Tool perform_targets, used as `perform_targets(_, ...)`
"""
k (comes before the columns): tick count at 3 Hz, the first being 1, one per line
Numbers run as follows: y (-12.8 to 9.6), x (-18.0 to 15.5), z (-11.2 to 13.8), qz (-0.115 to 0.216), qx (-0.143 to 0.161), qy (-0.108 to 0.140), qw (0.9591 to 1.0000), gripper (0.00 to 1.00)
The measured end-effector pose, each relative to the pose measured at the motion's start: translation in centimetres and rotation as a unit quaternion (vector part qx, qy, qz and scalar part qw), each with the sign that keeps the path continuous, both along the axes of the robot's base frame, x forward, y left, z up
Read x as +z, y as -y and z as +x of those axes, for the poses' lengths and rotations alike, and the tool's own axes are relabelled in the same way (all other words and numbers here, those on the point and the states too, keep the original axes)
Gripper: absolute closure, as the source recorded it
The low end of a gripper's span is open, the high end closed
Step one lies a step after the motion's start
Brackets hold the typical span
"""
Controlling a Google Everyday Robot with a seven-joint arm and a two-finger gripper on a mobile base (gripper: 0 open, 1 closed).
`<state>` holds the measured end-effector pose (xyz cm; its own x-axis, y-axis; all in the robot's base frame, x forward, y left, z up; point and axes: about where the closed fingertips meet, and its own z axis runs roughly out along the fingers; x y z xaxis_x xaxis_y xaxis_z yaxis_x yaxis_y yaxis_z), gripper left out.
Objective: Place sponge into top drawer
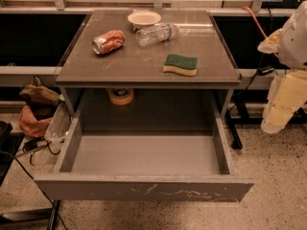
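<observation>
The sponge [180,64], dark green on top with a yellow layer beneath, lies flat on the right part of the grey cabinet top [139,61]. Below it the top drawer [144,155] is pulled fully out, and its flat grey interior holds only a tape roll. Its front panel [144,189] shows pale scuff marks. My gripper [274,121] hangs on the pale arm at the far right edge of the view. It is beside the cabinet, up in the air, well to the right of the sponge, and touches nothing.
On the cabinet top lie a crushed orange can [108,41], a clear plastic bottle [157,33] on its side and a white bowl [144,18]. A tape roll [120,96] sits inside the drawer, at the back left. Bags and cables [36,111] clutter the floor at left.
</observation>
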<state>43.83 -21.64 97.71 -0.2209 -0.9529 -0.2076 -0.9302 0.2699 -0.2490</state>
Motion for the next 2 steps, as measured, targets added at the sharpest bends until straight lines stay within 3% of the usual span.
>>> perform_targets(1, 0.0, 0.0, 0.0, 0.000, 0.000, 0.000, 1.0000, 0.00)
perform_targets(2, -0.5, -0.9, 2.8, 0.021, 0.022, 0.021, 0.9993, 0.00)
